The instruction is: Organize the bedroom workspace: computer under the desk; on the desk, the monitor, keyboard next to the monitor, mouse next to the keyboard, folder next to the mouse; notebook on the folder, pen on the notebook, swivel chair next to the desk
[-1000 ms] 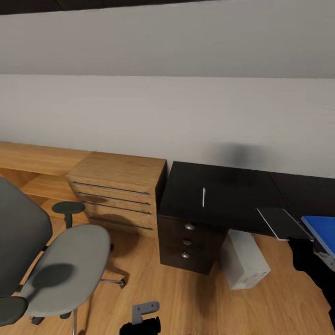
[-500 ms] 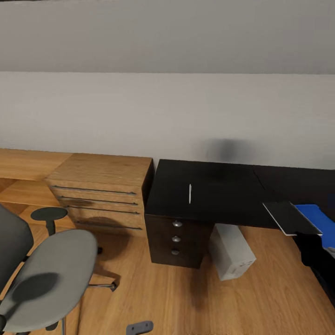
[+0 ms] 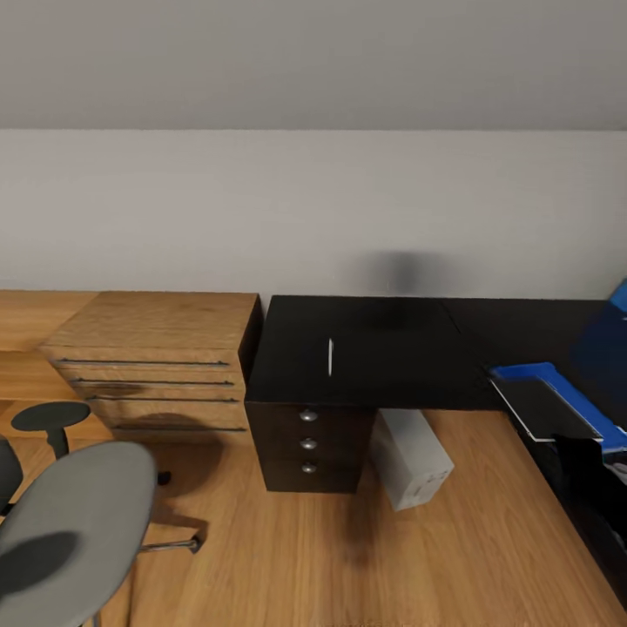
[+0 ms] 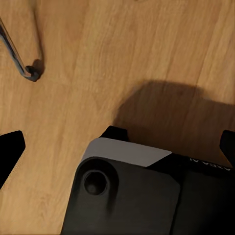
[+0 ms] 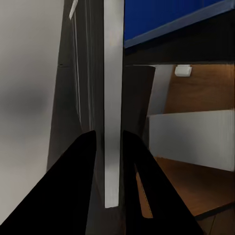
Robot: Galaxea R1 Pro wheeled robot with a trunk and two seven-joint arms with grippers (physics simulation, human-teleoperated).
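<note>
1. The folder (image 3: 538,373) is at the right edge of the head view, on the desk (image 3: 383,348), with the notebook (image 3: 544,407) held over it.
2. The right gripper (image 5: 111,142) pinches a pale edge, we judge the notebook's. The left gripper (image 4: 119,147) is spread wide above the floor.
3. We should keep the notebook level, then lower it on the folder.
4. Compared with one second ago the camera has turned: desk, pen and computer (image 3: 411,457) now sit further left.
</note>
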